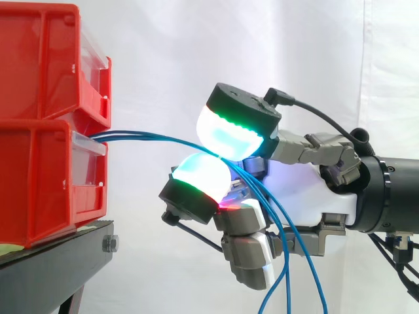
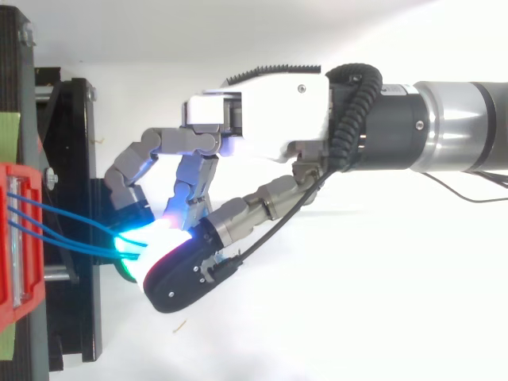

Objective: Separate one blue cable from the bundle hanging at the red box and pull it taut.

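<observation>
Several thin blue cables (image 1: 147, 137) come out of the front of the lower red bin (image 1: 39, 183) and run to the right in a shallow arc. My hand (image 1: 308, 193) reaches in from the right, about level with that bin. Two glowing fingertips (image 1: 229, 134) are closed together on the blue cables, one pad above and one (image 1: 200, 173) below. I cannot tell how many strands lie inside the pinch. Past the pinch the cables hang down (image 1: 288, 261) in front of the palm. From above, the cables (image 2: 71, 226) draw together from the bin (image 2: 20, 238) to the hand (image 2: 270, 111).
A second red bin (image 1: 39, 59) is stacked on the lower one. Both stand on a black stand (image 1: 52, 261) at the left. A white curtain (image 1: 327, 52) hangs behind the work.
</observation>
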Motion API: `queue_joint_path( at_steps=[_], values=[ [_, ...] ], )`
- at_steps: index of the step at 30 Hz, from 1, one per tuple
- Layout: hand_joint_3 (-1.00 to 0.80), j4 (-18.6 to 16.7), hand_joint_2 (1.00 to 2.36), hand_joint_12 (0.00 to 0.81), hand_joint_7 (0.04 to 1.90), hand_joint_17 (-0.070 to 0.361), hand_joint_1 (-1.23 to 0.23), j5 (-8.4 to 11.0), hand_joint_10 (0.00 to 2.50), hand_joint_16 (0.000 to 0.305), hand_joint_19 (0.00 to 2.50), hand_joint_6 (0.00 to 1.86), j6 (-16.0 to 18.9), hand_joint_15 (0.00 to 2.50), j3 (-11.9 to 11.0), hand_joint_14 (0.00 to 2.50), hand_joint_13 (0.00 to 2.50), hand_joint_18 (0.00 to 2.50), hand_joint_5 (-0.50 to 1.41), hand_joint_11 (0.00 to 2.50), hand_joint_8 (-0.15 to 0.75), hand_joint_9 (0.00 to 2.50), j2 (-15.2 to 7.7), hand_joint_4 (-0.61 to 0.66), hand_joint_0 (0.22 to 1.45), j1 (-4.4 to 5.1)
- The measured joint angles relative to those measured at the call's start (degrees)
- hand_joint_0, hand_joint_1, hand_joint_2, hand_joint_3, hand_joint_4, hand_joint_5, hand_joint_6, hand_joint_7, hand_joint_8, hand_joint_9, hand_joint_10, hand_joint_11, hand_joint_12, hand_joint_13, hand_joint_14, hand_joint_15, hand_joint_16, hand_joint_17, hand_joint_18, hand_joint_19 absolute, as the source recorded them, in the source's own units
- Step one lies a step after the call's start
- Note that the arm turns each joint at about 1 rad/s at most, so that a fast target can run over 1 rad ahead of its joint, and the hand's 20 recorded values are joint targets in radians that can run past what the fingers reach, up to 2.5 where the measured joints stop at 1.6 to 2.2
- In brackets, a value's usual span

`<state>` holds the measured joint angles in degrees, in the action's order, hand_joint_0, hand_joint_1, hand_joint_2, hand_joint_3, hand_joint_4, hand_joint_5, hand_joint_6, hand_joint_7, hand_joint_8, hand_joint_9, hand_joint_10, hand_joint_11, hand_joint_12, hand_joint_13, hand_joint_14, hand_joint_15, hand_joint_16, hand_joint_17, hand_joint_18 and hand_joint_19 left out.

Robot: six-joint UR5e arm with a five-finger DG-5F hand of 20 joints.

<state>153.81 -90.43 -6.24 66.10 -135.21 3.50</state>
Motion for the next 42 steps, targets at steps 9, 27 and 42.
queue_joint_path(
  at_steps=[9, 27, 42],
  values=[
    [-0.41, 0.0, 1.01, 0.375, 1.13, 0.099, -0.94, 0.08, 0.02, 0.044, 0.67, 0.91, 0.0, 0.76, 0.0, 0.02, 1.14, 1.08, -0.2, 0.93, 0.346, 1.08, 0.0, 0.1, 0.77, 0.03],
    [-0.42, -0.1, 1.01, 0.387, 1.22, 0.102, -0.59, 0.08, 0.02, 0.045, 0.78, 0.85, -0.4, 0.77, 0.0, 0.02, 1.21, 1.11, -0.16, 0.92, 0.369, 1.23, 0.0, 0.12, 0.61, 0.16],
    [-0.5, -0.1, 1.0, 0.381, 1.1, 0.1, -0.86, 0.34, 0.02, 0.044, 0.72, 0.91, -0.4, 0.77, 0.0, 0.02, 1.18, 1.1, -0.19, 0.95, 0.354, 1.1, 0.0, 0.14, 0.62, 0.22]
  ],
)
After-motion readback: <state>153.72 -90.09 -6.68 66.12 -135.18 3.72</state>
